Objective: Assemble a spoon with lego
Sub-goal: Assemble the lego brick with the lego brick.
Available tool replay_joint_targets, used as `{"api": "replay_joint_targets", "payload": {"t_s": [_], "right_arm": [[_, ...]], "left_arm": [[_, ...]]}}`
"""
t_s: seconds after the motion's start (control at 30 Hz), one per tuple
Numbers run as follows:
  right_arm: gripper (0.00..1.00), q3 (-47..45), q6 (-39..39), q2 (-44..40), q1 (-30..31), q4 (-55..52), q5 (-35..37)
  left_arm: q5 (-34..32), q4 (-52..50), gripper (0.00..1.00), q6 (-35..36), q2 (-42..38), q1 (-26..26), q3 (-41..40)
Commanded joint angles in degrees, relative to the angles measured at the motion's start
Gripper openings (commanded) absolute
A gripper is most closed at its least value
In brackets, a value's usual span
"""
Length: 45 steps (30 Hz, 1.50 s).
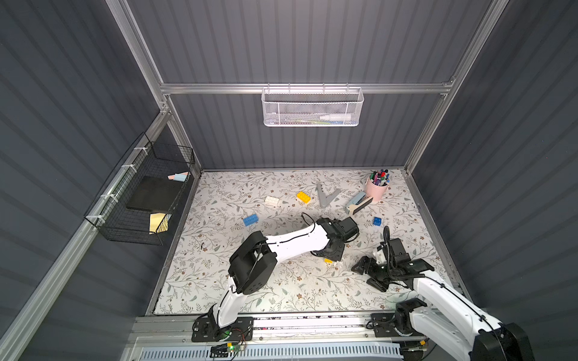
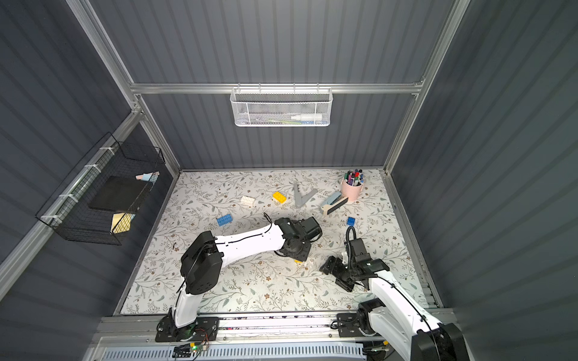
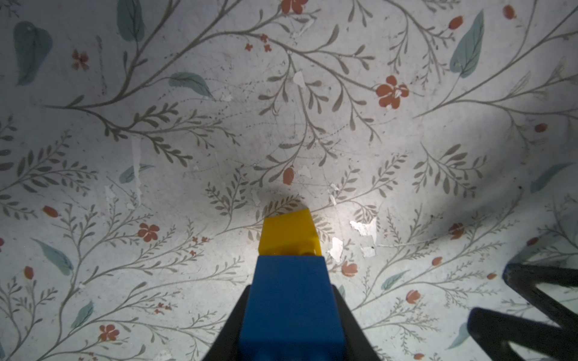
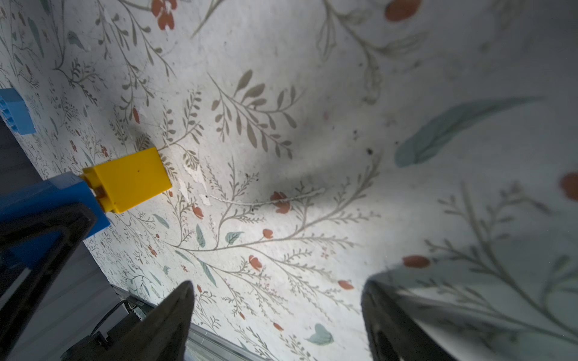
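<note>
Four loose bricks (image 1: pixel 303 197) (image 1: pixel 272 200) (image 1: pixel 251 219) (image 1: pixel 377 221); left pincer (image 3: pixel 289 331) clamps a two-brick stack (image 3: pixel 291 281), right pincer (image 4: pixel 278 286) gapes empty.

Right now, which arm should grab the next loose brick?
Right. The right gripper is open and empty, and the small blue brick sits on that arm's side. The left gripper is shut on the blue-and-yellow stack.
</note>
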Motion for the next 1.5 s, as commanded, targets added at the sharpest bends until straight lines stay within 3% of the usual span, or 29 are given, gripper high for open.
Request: {"api": "replay_joint_targets", "payload": {"t_s": [0.0,0.9,1.3,1.47], "right_arm": [[0.84,-1.46,-0.33,0.51,-0.14,-1.01,0.53],[0.84,-1.81,-1.48,0.80,-0.14,-0.24,-0.65],[0.84,-1.89,-1.52,0.72,-0.14,-0.12,-0.88],[0.79,-2.33,-1.61,1.32,-0.14,1.33,-1.81]], "left_arm": [[-0.52,-0.12,0.31,-2.21,0.69,-0.42,0.64],[-0.26,-0.19,0.30,-2.29,4.55,-1.04,-0.45],[-1.75,-0.63,0.31,-4.08,1.01,-1.65,2.39],[-2.42,-0.27,0.31,-5.05,0.98,-1.74,2.69]]}}
